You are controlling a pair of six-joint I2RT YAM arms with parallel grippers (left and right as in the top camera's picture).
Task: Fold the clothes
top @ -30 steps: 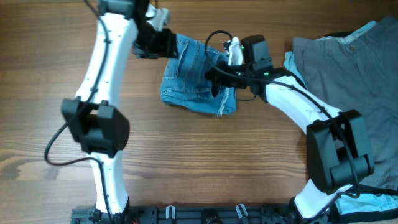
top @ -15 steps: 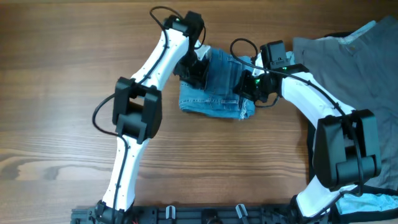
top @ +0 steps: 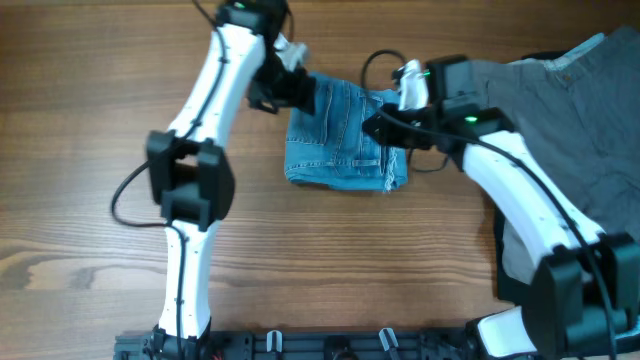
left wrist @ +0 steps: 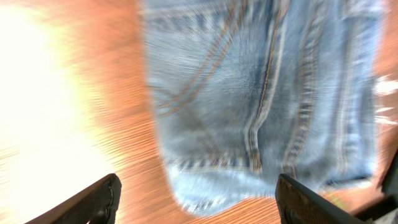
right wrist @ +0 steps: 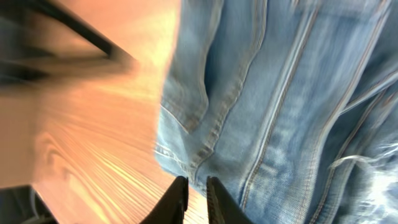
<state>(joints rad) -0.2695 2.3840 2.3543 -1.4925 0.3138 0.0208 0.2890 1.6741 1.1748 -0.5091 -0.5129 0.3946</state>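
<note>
The light-blue jeans [top: 345, 138] lie folded into a compact bundle at the middle back of the table, seams and frayed hem showing. My left gripper [top: 300, 92] hovers at the bundle's upper-left edge. In the left wrist view it [left wrist: 199, 200] stands wide open over the denim [left wrist: 261, 93], gripping nothing. My right gripper [top: 376, 128] is over the bundle's right part. Seen from the right wrist, its tips [right wrist: 196, 193] are almost together above the jeans' edge [right wrist: 280, 112], with no cloth visibly pinched. A large grey garment [top: 570, 110] lies at the far right.
Pale-blue cloth [top: 615, 325] shows at the bottom right corner, beside the right arm's base. A black rail [top: 330, 345] runs along the table's front edge. Bare wood [top: 380, 270] stretches in front of the jeans and to their left.
The left gripper has pulled back from the top of the jeans to their upper-left edge and opened wide. The bundle has shifted slightly right. The right gripper stayed on the right side.
</note>
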